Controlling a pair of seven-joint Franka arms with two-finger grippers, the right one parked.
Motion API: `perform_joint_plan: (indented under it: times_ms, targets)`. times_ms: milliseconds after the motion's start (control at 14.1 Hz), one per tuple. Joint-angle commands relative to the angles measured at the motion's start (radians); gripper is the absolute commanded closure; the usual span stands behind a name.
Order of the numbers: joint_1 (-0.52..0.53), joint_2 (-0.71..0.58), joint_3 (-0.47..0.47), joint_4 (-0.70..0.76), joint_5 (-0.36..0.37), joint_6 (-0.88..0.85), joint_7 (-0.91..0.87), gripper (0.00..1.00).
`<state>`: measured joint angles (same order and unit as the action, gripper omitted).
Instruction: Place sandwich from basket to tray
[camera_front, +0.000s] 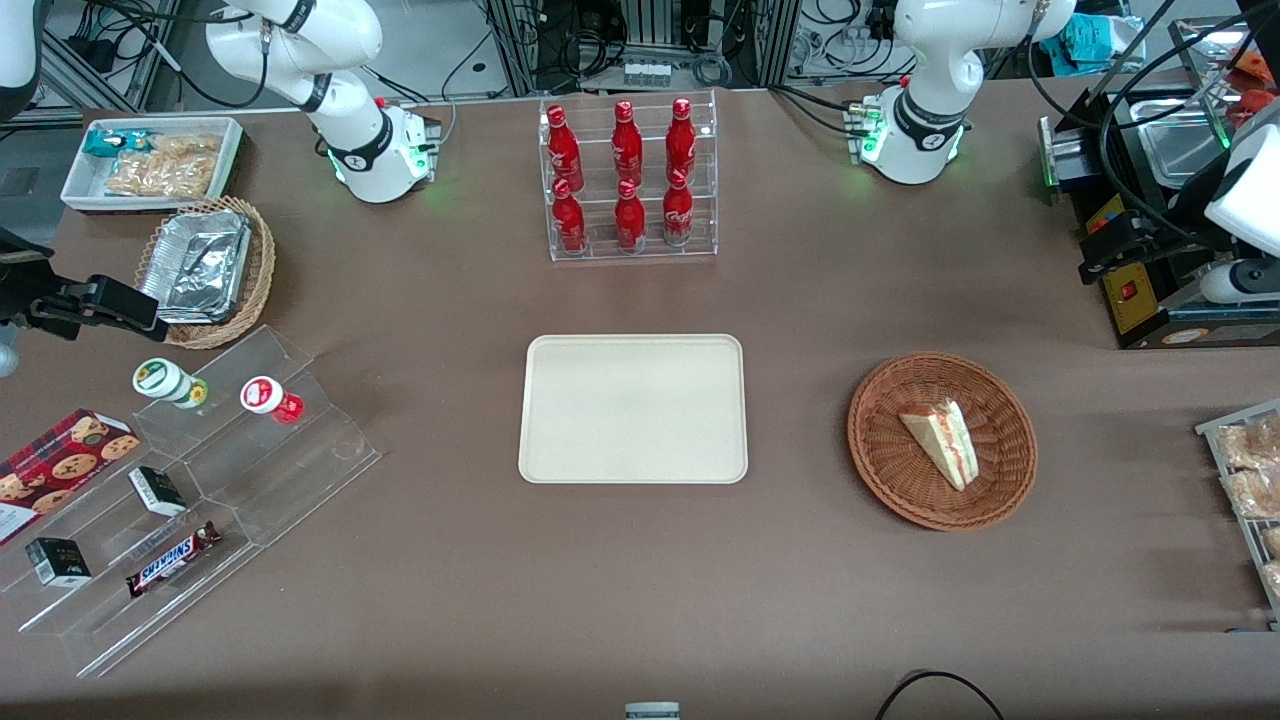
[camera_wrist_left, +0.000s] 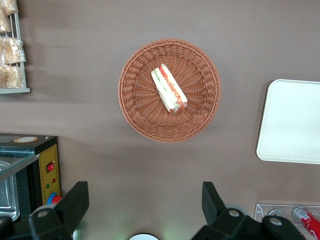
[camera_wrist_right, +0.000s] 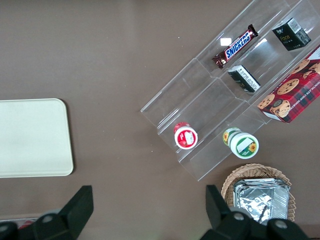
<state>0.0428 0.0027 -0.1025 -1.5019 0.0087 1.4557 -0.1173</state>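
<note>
The sandwich (camera_front: 940, 440) (camera_wrist_left: 169, 89), a white-bread wedge with red and green filling, lies in the round reddish-brown basket (camera_front: 890, 460) (camera_wrist_left: 140, 105). The cream tray (camera_front: 633, 408) (camera_wrist_left: 292, 122) lies flat and bare at mid-table, beside the basket toward the parked arm's end. My left gripper (camera_front: 1112, 246) (camera_wrist_left: 145, 200) hangs high above the table near the black appliance, farther from the front camera than the basket. It is open, its fingers wide apart with only bare table showing between them.
A black appliance with a yellow panel (camera_front: 1140, 300) (camera_wrist_left: 49, 172) stands to one side of the gripper. A wire rack of snacks (camera_front: 1250, 470) sits at the working arm's end. A clear rack of red bottles (camera_front: 630, 180) stands farther back than the tray. A stepped acrylic stand (camera_front: 200, 480) is toward the parked arm's end.
</note>
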Motion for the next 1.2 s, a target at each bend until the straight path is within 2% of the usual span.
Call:
perform_joint_plan:
  times_ms: [0,283,636,1131]
  targets:
    - [0.006,-0.001,-0.003,0.017,-0.01,-0.023,0.018,0.0]
    - [0.006,0.003,-0.003,0.012,-0.012,-0.028,-0.034,0.0]
    - [-0.006,0.109,-0.011,-0.023,-0.009,0.001,-0.407,0.0]
    - [-0.043,0.279,-0.016,-0.248,0.004,0.408,-0.528,0.0]
